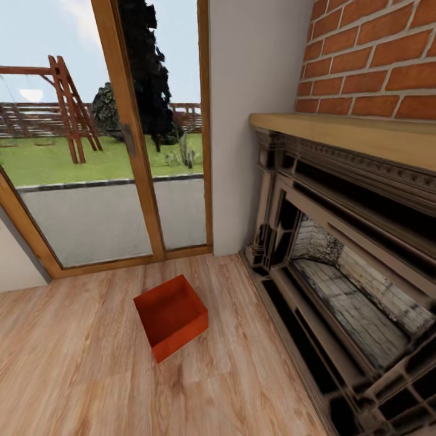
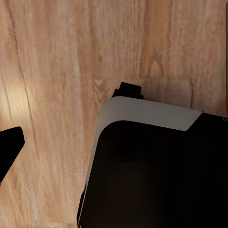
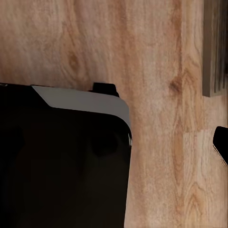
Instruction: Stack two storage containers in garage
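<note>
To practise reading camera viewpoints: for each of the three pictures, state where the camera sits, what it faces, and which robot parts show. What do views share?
Head view: on the robot's head, facing forward and down at a storage container on the wood floor, glass doors, fireplace.
Left wrist view: near the left gripper, facing down; dark robot body.
Right wrist view: likewise; dark body.
Shared: all show the wood floor.

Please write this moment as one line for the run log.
room: living room | storage container: on wood floor, by glass door | fireplace: right | grasp: none
</note>
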Tool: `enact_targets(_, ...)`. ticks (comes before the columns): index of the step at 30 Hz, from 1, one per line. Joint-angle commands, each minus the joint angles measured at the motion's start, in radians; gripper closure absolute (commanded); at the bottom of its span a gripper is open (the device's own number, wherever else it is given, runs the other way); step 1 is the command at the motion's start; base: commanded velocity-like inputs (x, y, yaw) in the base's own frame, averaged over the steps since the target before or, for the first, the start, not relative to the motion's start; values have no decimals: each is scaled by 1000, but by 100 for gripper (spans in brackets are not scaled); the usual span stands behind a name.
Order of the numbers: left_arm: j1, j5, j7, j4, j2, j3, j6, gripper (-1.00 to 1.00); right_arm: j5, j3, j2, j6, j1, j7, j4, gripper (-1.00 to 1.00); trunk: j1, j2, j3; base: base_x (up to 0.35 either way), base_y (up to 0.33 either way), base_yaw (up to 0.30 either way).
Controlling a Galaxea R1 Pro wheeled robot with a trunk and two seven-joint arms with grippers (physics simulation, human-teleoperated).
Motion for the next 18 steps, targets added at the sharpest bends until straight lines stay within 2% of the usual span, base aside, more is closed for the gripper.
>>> enact_targets(1,-1,9,3,1,0,-8,-3,-100,-10,8,0,-3,0,-3,0,-100,1,0,-1,324,0,21)
enact_targets(6,0,9,3,1,0,-8,-3,-100,-7,8,0,-3,0,-3,0,-100,1,0,-1,324,0,195)
enact_targets(18,0,9,3,1,0,-8,-3,-100,-7,8,0,-3,0,-3,0,-100,1,0,-1,324,0,265)
